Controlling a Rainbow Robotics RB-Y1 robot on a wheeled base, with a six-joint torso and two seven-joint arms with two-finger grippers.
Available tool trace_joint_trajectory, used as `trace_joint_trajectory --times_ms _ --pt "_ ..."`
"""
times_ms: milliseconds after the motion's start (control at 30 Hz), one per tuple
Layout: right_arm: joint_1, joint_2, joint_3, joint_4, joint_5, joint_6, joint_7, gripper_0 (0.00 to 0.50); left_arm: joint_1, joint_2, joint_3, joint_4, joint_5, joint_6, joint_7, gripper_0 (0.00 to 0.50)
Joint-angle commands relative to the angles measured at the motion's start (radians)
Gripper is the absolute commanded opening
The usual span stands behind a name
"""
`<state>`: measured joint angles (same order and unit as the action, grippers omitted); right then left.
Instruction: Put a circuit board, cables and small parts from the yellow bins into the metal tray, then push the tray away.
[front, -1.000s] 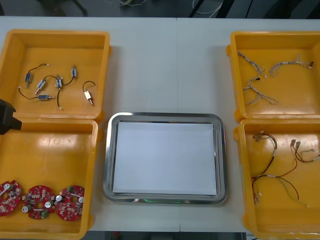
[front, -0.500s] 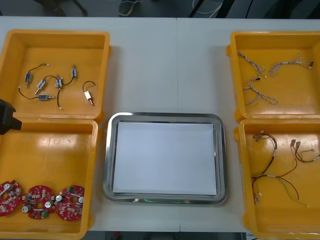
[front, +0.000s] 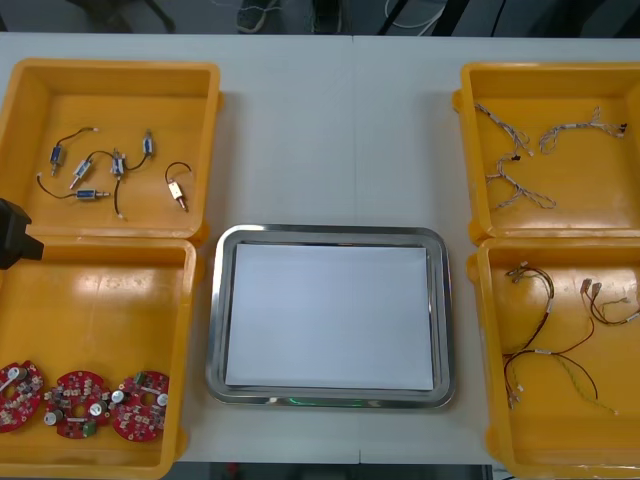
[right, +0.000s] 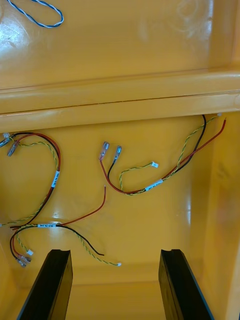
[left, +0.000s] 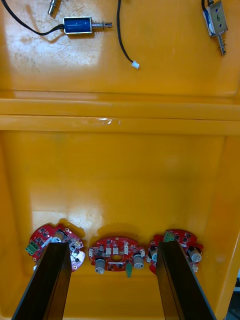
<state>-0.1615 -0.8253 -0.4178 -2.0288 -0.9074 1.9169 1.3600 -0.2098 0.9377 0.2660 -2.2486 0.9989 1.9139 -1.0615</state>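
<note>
My left claw (left: 111, 245): fingers spread wide, nothing held, hanging over the near-left yellow bin (front: 100, 290) and straddling the middle of three circuit boards (left: 116, 252). My right claw (right: 114, 252): likewise spread and empty, over the near-right bin (front: 478, 350) and its red and yellow cables (right: 54, 172). The metal tray (front: 214, 300) sits between the bins on the bench (front: 330, 130), white inside, nothing loaded.

Risks, as I judge them: the boards lie almost touching, so a finger may land on a neighbour. The cables overlap, so one pull could drag several.
</note>
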Motion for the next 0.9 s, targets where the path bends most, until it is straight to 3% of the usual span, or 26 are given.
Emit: trace_joint_trajectory --times_ms 33,900 --pt "0.014 -0.041 -0.029 -0.022 -0.002 0.003 -0.001 0.500 0.010 0.044 0.032 -0.023 -0.008 0.006 -0.005 0.500" --pt "0.014 -0.041 -0.029 -0.022 -0.002 0.003 -0.001 0.500 0.010 0.044 0.032 -0.023 -0.008 0.006 -0.005 0.500"
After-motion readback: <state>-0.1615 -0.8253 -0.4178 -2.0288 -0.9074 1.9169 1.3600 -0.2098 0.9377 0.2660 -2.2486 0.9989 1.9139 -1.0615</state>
